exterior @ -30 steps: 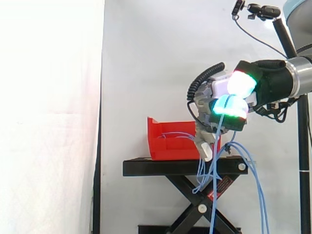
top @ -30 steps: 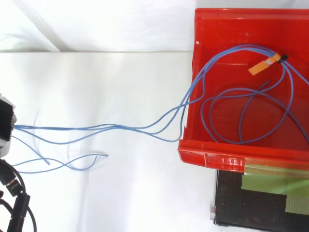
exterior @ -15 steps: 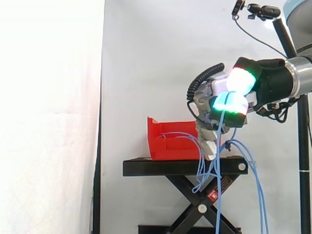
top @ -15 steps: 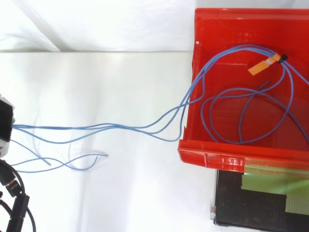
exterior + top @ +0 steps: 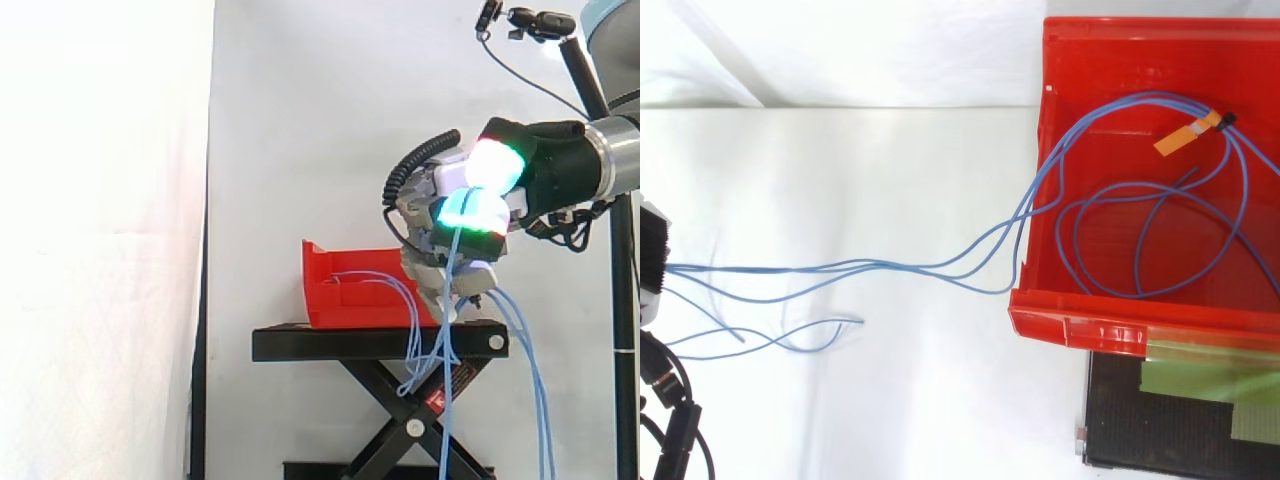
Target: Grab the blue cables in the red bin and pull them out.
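Where my hand hangs: in the side view, up and to the right of the bin (image 5: 350, 292), over the right end of the stand (image 5: 370, 343); my hand (image 5: 525, 170) lies about level, with the arm coming in from the right edge.
Fingers: my fingers (image 5: 470, 212) are curled in and pressed together around the cables (image 5: 446, 400), with one pad glowing white and green on top and one glowing cyan below (a strand comes out between the two and runs down over the front of the cyan one).
Cables, side view: thin blue strands rise out of the bin, arch over its right wall and run up into my grasp; more strands fall from my hand past the stand's right end to the bottom edge, some of them crossing in a loose tangle beside the stand's top.
Cables, top view: several strands (image 5: 890, 268) leave the bin (image 5: 1040, 318) over its left wall and stretch across the white surface to the left edge; two slack ends lie curled below them.
Inside the bin: wide loops rest on the floor, gathered at the far right by a black tie next to an orange tag (image 5: 1188, 133).
Bin: it sits on the stand's left part and is clear of my hand.
Behind: white curtain (image 5: 300, 150).
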